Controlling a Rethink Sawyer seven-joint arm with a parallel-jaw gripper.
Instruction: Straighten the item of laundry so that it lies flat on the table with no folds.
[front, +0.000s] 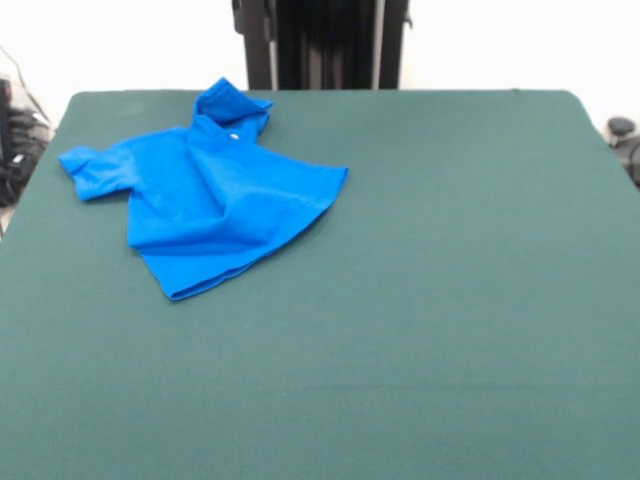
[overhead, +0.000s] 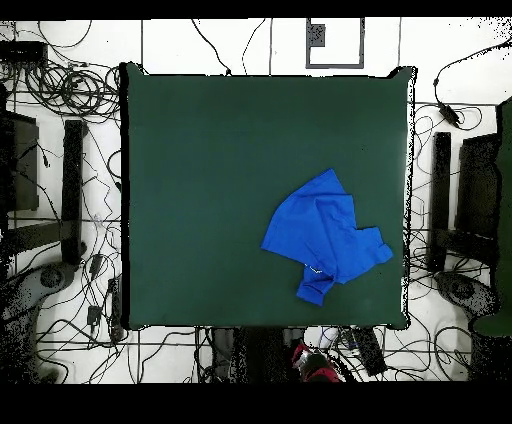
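The item of laundry (front: 215, 195), a small bright blue T-shirt, lies crumpled on the table (front: 450, 280) near its far left corner. One sleeve (front: 90, 165) spreads out to the left. Another part (front: 232, 103) is bunched and folded up at the far edge, and the body shows creases with its hem turned toward the table's middle. In the overhead view the item of laundry (overhead: 322, 232) sits at the lower right of the table (overhead: 200, 180), close to the right edge. No gripper shows in either view.
A red and white bit of the arm (overhead: 312, 352) shows just past the table's bottom edge in the overhead view. Tangled cables (overhead: 70, 90) and black stands (overhead: 72, 190) surround the table on the floor.
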